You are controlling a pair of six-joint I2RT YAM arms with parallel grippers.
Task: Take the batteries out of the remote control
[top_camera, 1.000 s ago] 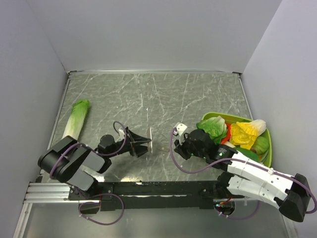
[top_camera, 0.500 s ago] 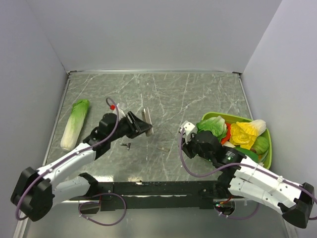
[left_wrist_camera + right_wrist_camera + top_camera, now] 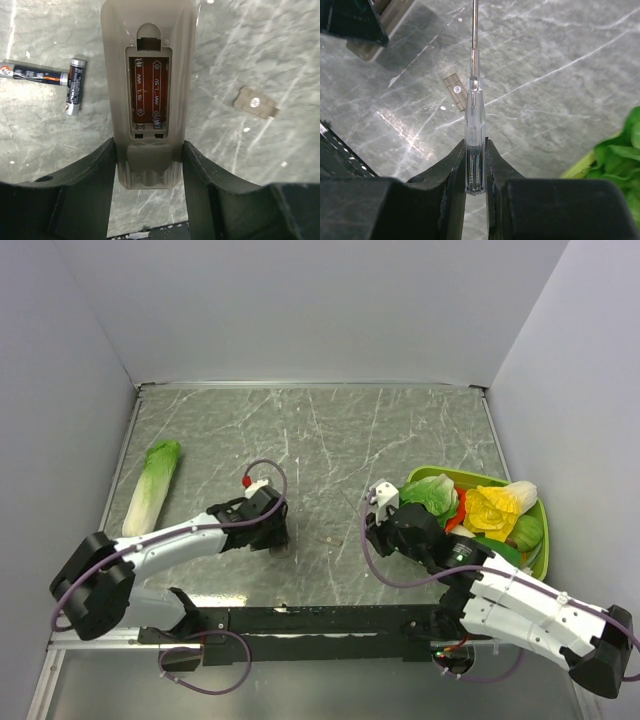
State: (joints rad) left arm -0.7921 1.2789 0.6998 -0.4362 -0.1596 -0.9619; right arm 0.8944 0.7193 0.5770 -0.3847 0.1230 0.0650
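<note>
left tool clamps remote by its near end, open recess side showing | right tool closed on clear-handled screwdriver, shaft pointing away | two batteries lie close together on worktop beside remote | small grey cover lies on remote's other side, apart

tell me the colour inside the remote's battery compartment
The compartment is dark reddish-brown with white markings; clearest in the left wrist view.
</note>
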